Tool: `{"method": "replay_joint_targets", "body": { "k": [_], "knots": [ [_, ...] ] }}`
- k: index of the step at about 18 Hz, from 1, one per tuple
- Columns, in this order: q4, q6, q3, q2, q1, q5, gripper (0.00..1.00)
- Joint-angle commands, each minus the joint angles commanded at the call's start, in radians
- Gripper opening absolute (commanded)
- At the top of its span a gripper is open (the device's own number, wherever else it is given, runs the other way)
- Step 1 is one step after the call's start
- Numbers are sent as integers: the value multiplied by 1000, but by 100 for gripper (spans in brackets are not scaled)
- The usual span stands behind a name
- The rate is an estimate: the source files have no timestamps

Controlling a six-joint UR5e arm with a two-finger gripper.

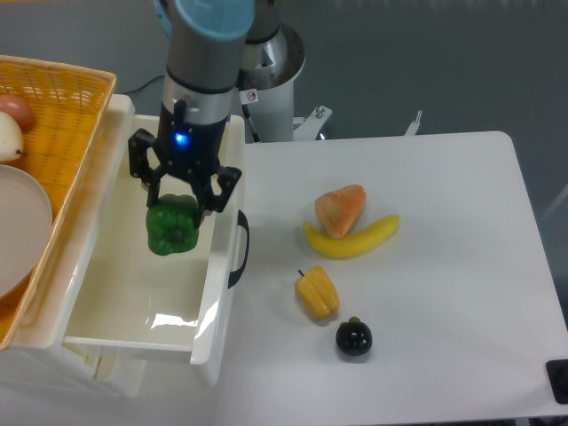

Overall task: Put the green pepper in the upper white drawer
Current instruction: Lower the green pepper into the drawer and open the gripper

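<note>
The arm reaches down from above, its gripper [177, 210] pointing downward at a tilt with jaws closed around a load.

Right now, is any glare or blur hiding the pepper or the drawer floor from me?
Fixed camera: the green pepper is sharp and evenly lit in the gripper; a bright glare patch sits on the upper white drawer floor near its front; the table's right side looks clean, shadows soft.

White table [426, 266], banana [353, 240], orange wedge [340, 209], yellow pepper [318, 292], dark mangosteen [354, 337]
</note>
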Motion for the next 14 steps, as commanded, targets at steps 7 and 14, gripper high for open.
{"method": "replay_joint_targets", "body": {
  "k": [7,14],
  "knots": [
    [0,3,-5,-34,-14,23,31],
    [5,8,-6,-49,-34,28,33]
  ]
}}
